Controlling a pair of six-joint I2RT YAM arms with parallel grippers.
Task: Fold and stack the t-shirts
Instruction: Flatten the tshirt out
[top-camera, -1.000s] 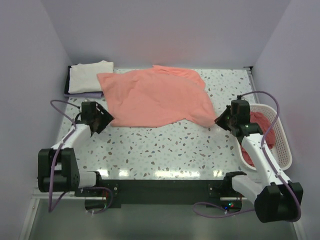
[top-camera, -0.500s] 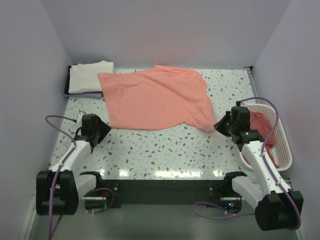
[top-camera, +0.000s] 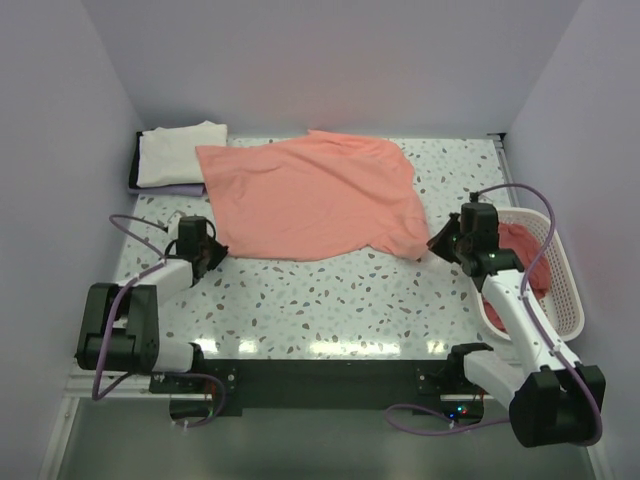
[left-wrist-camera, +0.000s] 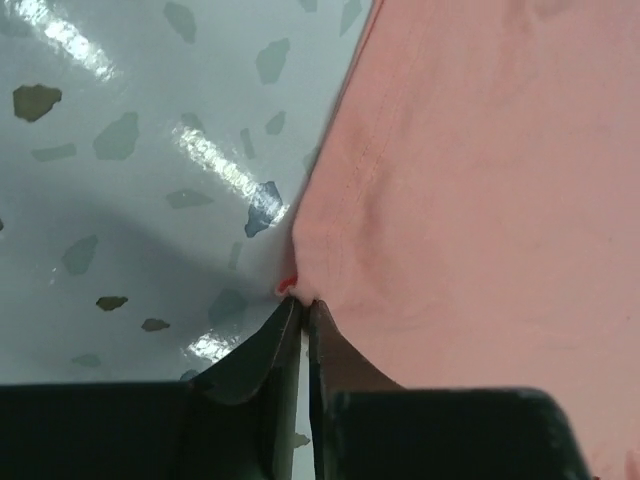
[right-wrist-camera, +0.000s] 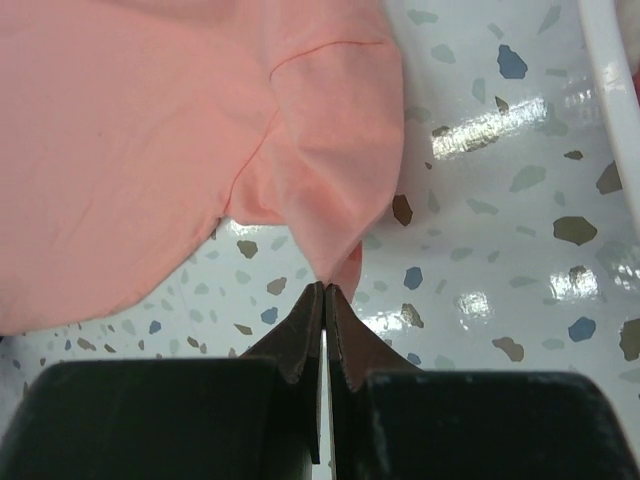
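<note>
Since a second ago our left gripper (left-wrist-camera: 303, 304) has closed on the salmon-pink cotton t-shirt (top-camera: 310, 200) at its hem corner; our right gripper (right-wrist-camera: 325, 288) clamps its sleeve tip.

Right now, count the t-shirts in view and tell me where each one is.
5: salmon-pink t-shirt spread mid-table; cream-white t-shirt folded at the far left corner, on a folded black one and a folded lavender one; red t-shirt bunched in the basket, maybe hiding more.

One salmon-pink cotton t-shirt (top-camera: 305, 200), one folded cream-white t-shirt (top-camera: 178, 152), one folded black t-shirt, one folded lavender t-shirt, and a darker pink-red cloth heap (top-camera: 525, 250) whose number of pieces cannot be told. One white plastic lattice basket (top-camera: 562, 292). One speckled terrazzo-patterned desk (top-camera: 330, 295). Two grippers: the left gripper (left-wrist-camera: 303, 305) and the right gripper (right-wrist-camera: 324, 290).
</note>
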